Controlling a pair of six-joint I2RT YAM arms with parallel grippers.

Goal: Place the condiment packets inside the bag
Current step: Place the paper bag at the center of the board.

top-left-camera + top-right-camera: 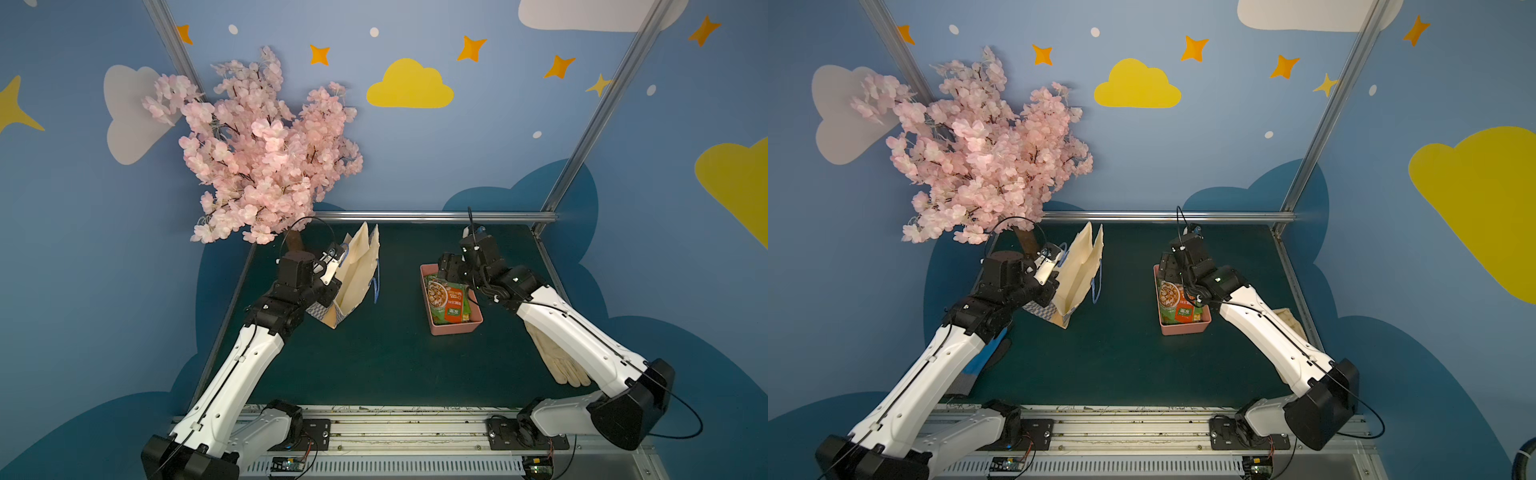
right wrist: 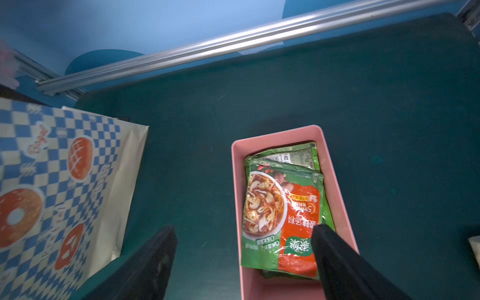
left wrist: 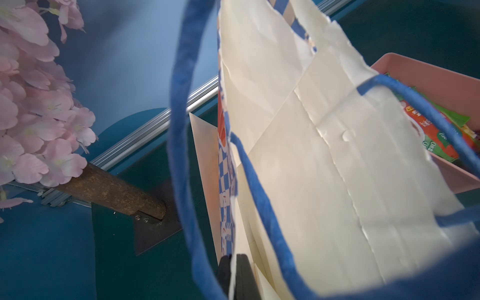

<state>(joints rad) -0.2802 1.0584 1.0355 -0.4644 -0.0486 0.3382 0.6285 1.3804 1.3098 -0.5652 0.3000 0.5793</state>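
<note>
Left fingers [image 3: 224, 278] clamp the rim of the cream checkered paper bag [image 1: 357, 270], while right fingers [image 2: 337, 259] gape empty over green foil condiment packets [image 2: 272, 207] in a pink plastic tray [image 2: 275, 133].

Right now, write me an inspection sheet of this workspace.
Surface: dark green table mat, no spills seen.
Job's things: condiment packets stacked in the pink tray; bag stands open, no packet seen inside.
Clutter: cream glove lying partly under the right arm.
Grippers: left tool shut on the bag's rim; right tool open and empty, straddling the tray's wall.
Cables: black cables loop above each wrist.
Surroundings: pink blossom tree at the far left corner; blue wall with clouds and stars.
</note>
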